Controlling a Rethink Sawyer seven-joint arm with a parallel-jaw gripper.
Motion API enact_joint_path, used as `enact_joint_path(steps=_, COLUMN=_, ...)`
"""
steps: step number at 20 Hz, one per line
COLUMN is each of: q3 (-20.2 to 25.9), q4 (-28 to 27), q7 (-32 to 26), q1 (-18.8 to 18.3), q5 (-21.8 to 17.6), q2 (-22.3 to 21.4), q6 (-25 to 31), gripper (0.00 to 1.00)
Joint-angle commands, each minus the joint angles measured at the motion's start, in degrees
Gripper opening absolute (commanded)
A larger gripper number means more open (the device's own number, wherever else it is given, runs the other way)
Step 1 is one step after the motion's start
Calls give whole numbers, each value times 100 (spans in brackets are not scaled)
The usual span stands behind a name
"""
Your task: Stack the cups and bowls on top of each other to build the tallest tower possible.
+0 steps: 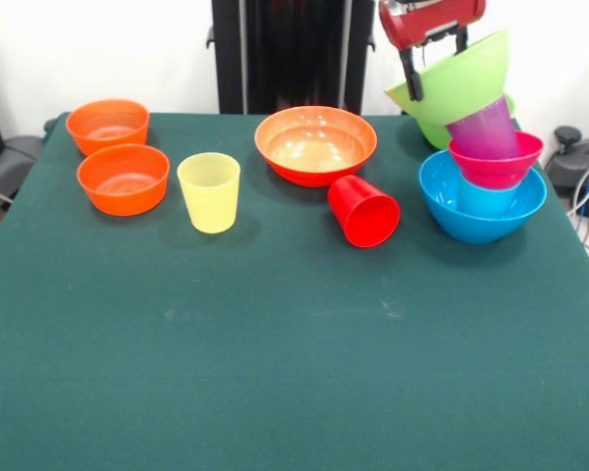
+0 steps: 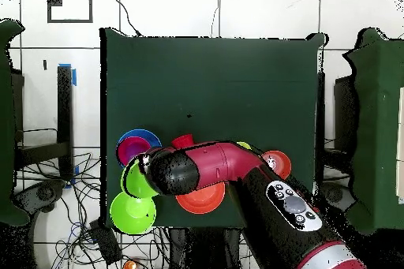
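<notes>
Overall, dark green table point(image 1: 275, 373) against white wall point(image 1: 98, 49).

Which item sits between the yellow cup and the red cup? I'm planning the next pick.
In the front view, only bare green table cloth separates the upright yellow plastic cup from the tipped red plastic cup.

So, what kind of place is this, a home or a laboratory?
Most likely a robotics lab. The cups and bowls sit on a table covered in plain green cloth, a red and black robot arm reaches over it, and loose cables lie on a tiled floor beside it.
</notes>
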Motion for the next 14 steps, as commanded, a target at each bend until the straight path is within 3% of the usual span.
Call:
enact_joint_path(steps=1, q3=-108, q4=-55, q7=130, q1=0, q5=-90, q2=72, q6=323, gripper=100)
enact_joint_path(steps=6, q3=-120, q4=-131, q7=114, q1=17, q5=-84, q2=89, q6=383, gripper=100)
enact_joint_path(steps=9, q3=160, q4=93, q7=9, q1=-165, q5=223, q2=-286, q6=727, gripper=100)
enact_joint_path(steps=10, q3=365, q4=253, q7=-64, q1=-303, q5=461, q2=-571, q6=943, gripper=100)
enact_joint_path(steps=11, q3=784, q4=558, q7=-269, q1=-600, q5=1096, q2=-1301, q6=1506, gripper=100)
enact_joint_path(steps=14, q3=1000, q4=702, q7=-744, q1=-854, q5=1990, q2=-2399, q6=2617, gripper=100)
